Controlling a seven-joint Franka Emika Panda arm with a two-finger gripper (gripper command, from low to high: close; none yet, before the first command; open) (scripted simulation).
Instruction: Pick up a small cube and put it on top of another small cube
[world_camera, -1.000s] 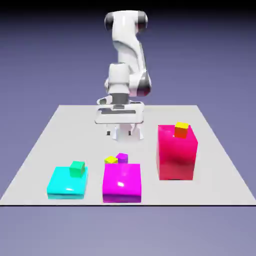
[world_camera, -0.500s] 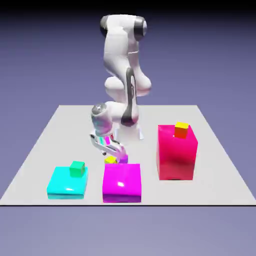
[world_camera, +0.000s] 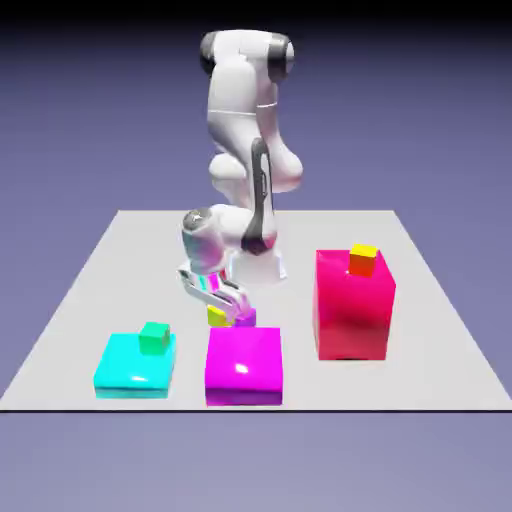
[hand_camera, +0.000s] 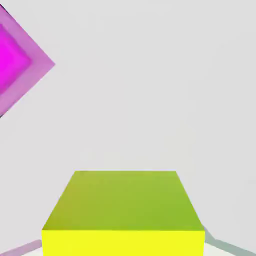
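A small yellow cube (world_camera: 218, 316) sits on the table just behind the magenta block, with a small purple cube (world_camera: 245, 317) touching or nearly touching its right side. My gripper (world_camera: 224, 308) is tilted down over the yellow cube and shut on it. In the hand view the yellow cube (hand_camera: 123, 215) fills the bottom middle and hides the finger tips. The cube still rests at table height. A small green cube (world_camera: 154, 338) lies on the cyan block. A small orange-and-yellow cube (world_camera: 363, 260) lies on the red block.
The flat magenta block (world_camera: 243, 365) is directly in front of the gripper. The low cyan block (world_camera: 135, 366) is at the exterior view's left and the tall red block (world_camera: 353, 305) at its right. A magenta corner (hand_camera: 15, 65) shows at the hand view's upper left.
The arm came down from the back of the table to the yellow cube. Over the last half second it stayed in place and the jaws closed on the cube.
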